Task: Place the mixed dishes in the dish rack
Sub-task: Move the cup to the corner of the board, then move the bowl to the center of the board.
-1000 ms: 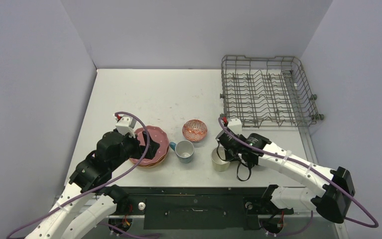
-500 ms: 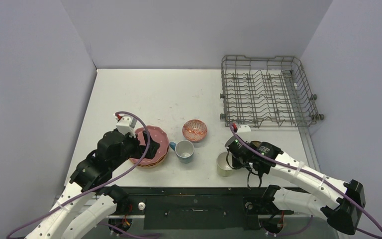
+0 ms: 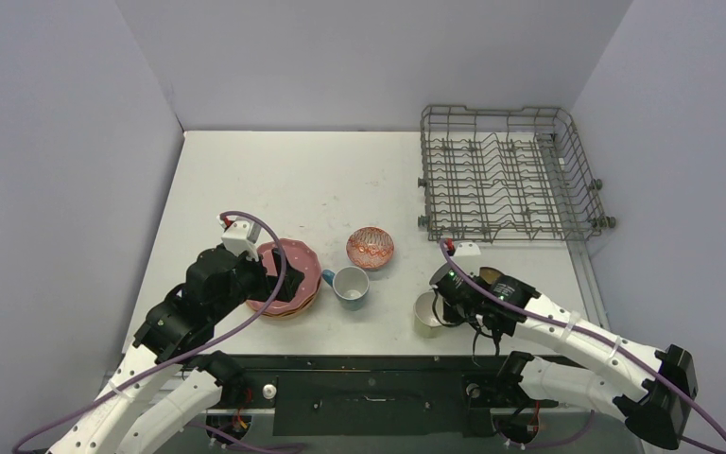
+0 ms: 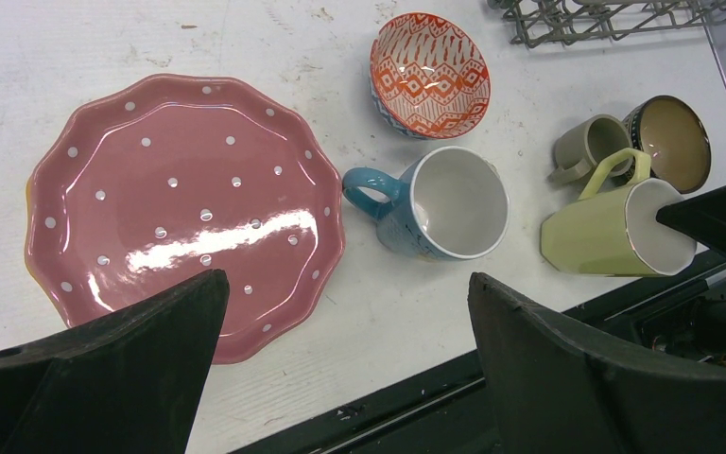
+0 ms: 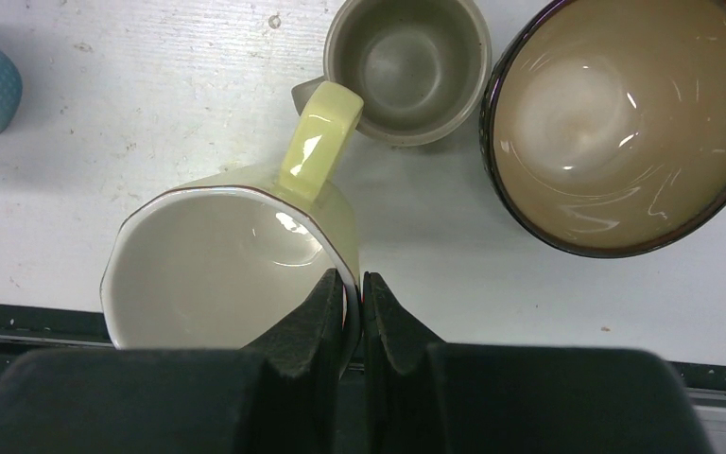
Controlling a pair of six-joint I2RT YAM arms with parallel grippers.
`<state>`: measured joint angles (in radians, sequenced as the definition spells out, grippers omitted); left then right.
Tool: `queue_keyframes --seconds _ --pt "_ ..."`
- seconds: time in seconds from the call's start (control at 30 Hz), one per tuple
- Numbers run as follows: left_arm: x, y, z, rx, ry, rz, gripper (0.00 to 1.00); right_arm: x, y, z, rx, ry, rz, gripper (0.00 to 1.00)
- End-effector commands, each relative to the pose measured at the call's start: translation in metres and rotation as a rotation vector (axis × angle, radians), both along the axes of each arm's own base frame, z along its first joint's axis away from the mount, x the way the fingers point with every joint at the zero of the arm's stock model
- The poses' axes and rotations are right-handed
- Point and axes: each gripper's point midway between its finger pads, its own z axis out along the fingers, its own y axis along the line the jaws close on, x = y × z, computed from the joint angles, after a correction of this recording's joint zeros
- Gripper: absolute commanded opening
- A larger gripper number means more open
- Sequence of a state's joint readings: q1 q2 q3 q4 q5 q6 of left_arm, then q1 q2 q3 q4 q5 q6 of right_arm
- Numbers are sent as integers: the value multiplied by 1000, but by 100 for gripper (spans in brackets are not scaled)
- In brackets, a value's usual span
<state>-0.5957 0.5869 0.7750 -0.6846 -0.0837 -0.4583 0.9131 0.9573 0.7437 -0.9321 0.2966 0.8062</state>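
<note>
Pale-yellow mug [image 5: 217, 265] rim is pinched in my right gripper [image 5: 353, 288]; dish rack [image 3: 506, 180] lies ahead, slightly right, well apart.

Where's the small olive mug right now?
The olive mug stands upright on the right side of the table; the right wrist view shows it between the handle of the pale-yellow mug and the dark-brown bowl.
</note>
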Motion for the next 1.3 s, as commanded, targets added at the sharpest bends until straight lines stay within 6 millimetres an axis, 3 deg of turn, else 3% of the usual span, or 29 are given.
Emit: queue_keyframes --seconds 0.0,0.33,0.77,1.07,1.27 --pt "7 -2 10 -16 -43 1 96 9 7 8 40 -61 -24 0" --pt "7 -2 10 -16 -44 2 96 14 7 23 29 -90 -26 20" --pt "7 -2 10 -17 -45 -1 96 29 4 75 20 -189 -37 32" --pt "6 -2 11 -18 -47 0 96 54 32 113 56 -257 -12 38" --pt "6 -2 11 -20 -49 0 96 73 56 123 63 -272 7 42"
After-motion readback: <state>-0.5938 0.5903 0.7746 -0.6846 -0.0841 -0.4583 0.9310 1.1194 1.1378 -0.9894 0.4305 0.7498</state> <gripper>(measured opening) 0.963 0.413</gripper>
